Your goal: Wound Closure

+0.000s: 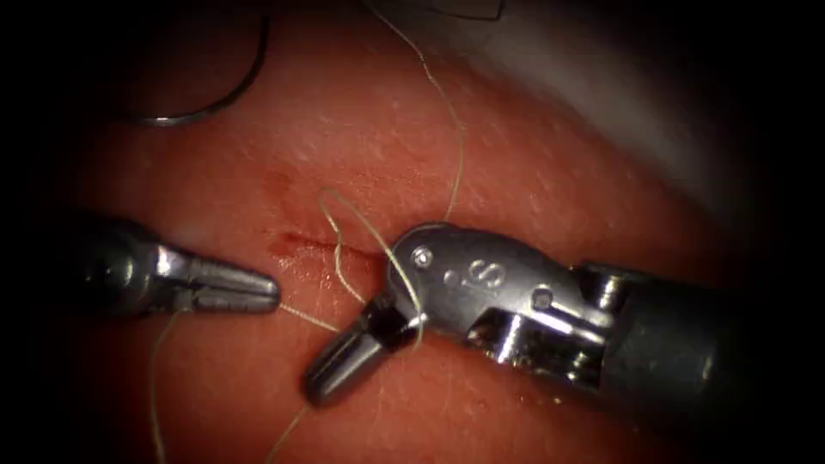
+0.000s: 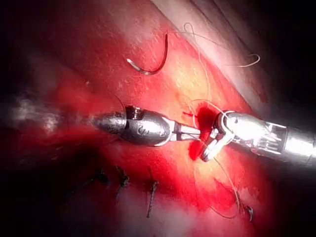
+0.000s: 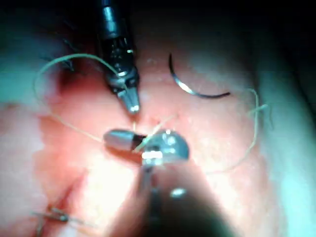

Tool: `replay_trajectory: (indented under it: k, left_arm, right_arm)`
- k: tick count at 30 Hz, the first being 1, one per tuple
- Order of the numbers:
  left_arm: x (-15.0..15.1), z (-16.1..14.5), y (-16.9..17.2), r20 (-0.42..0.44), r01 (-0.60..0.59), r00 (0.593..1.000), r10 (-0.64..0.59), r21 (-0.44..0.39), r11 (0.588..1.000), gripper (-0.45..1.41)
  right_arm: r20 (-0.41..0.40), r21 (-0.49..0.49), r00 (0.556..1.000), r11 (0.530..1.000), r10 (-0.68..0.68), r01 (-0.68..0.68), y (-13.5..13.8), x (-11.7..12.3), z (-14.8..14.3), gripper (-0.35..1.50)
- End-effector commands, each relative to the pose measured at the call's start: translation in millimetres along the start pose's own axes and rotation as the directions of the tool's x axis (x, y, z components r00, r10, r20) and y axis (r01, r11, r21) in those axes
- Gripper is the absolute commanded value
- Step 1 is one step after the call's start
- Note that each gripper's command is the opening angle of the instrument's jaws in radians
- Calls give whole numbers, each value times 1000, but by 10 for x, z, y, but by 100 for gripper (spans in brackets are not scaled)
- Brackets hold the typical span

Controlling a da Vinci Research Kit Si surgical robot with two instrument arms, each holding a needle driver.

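The curved needle (image 1: 210,90) lies free on the tissue (image 1: 533,172), up and left of the cut (image 1: 322,245), its arc opening upward. The left tool (image 1: 258,292), jaws together, pinches the thread (image 1: 305,316); the right tool (image 1: 331,378), jaws closed, has thread looped around it.

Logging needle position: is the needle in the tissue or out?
Out: the needle lies free on the tissue, held by neither tool.
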Motion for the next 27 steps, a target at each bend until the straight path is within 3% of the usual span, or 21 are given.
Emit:
replay_trajectory:
  k: [1, 11, 27]
  left_arm:
    - [-5, 4, 5, 3, 4, 1000, -4, 2, 1000, -35]
    - [32, 15, 56, 10, 28, 1000, -28, -18, 999, -35]
    - [82, 26, 147, 25, 47, 999, -45, -69, 997, -35]
  right_arm:
    - [-9, -10, 1000, 1000, -3, 3, 9, 3, 2, -35]
    - [-93, -132, 996, 991, 5, -18, 30, 13, -28, -35]
    - [-146, -355, 989, 933, -1, -51, 70, 1, -60, -35]
